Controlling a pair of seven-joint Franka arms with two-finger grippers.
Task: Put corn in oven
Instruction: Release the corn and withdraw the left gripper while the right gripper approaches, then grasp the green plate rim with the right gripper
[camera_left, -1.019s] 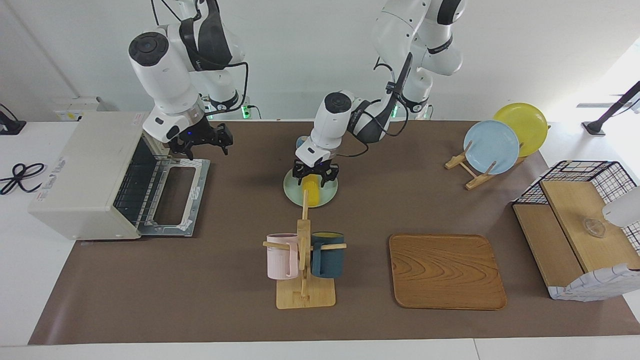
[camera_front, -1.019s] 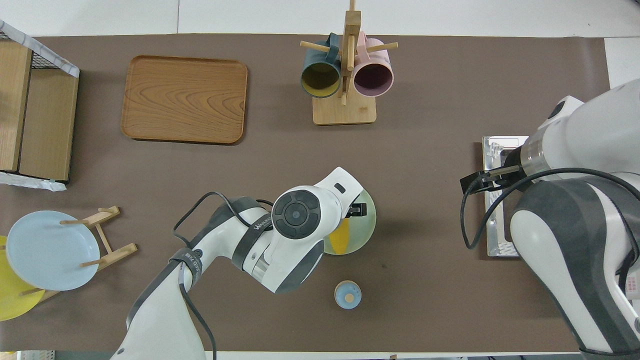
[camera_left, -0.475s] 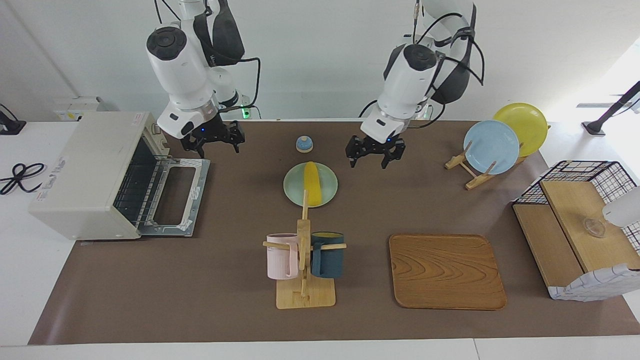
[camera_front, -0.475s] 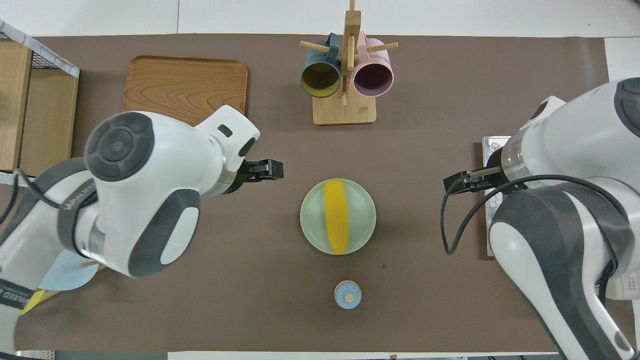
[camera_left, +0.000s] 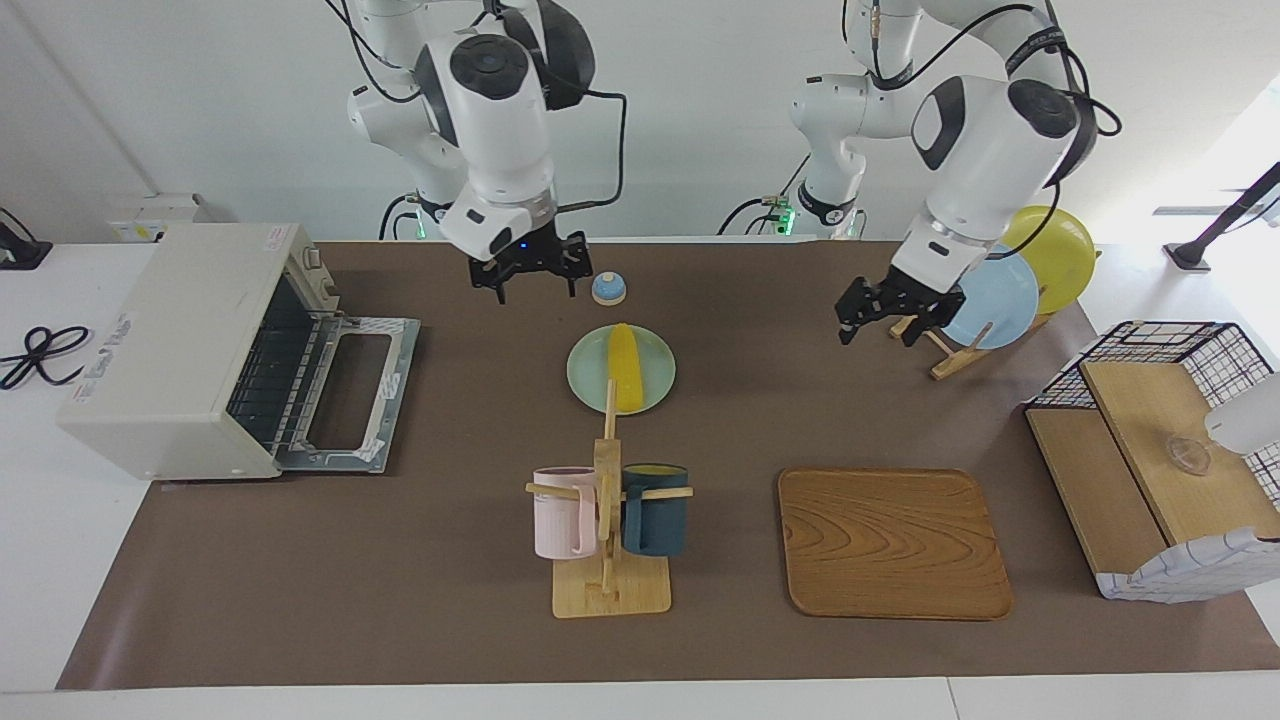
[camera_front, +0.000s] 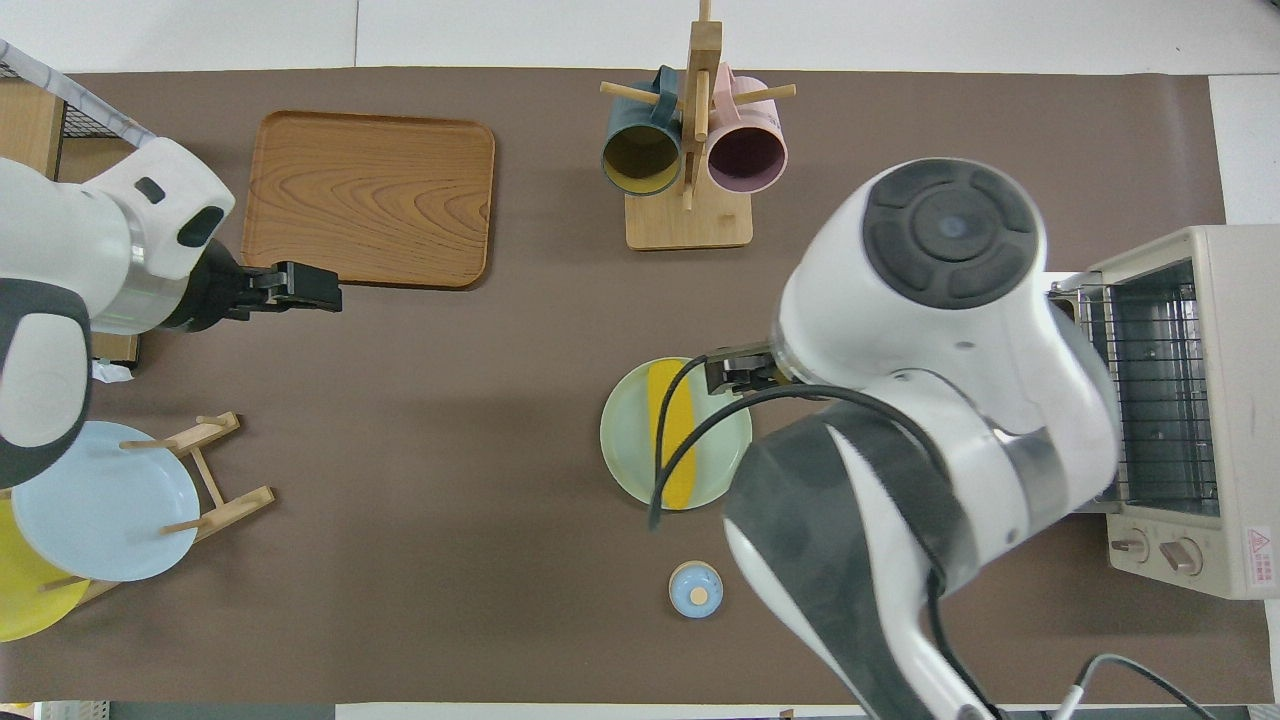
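Both arms have swung since half a second ago: the right gripper (camera_left: 531, 277), which hung over the oven's lowered door, is now up in the air beside the small blue bell with a tan knob (camera_left: 608, 289), while the left gripper (camera_left: 888, 312) has moved from over the mat near the plate out to the wooden rack holding a blue plate (camera_left: 985, 296) and a yellow plate (camera_left: 1052, 258). Each gripper's black fingers stand spread apart with nothing between them. The bright yellow tapered corn cob (camera_left: 623, 367) has not moved and lies lengthwise on the pale green round plate (camera_left: 589, 377) in the middle of the brown table mat (camera_left: 400, 560), just nearer the robots than the wooden mug tree (camera_left: 608, 520) with its pink mug (camera_left: 562, 513) and dark blue mug (camera_left: 657, 510). The boxy cream-white toaster oven (camera_left: 170, 350) sits at the right arm's end of the table, its glass-window door (camera_left: 350, 395) dropped flat and the wire rack showing inside. A rounded wooden tray (camera_left: 892, 543) lies toward the left arm's end, beside the black wire basket with wooden boards (camera_left: 1165, 470)
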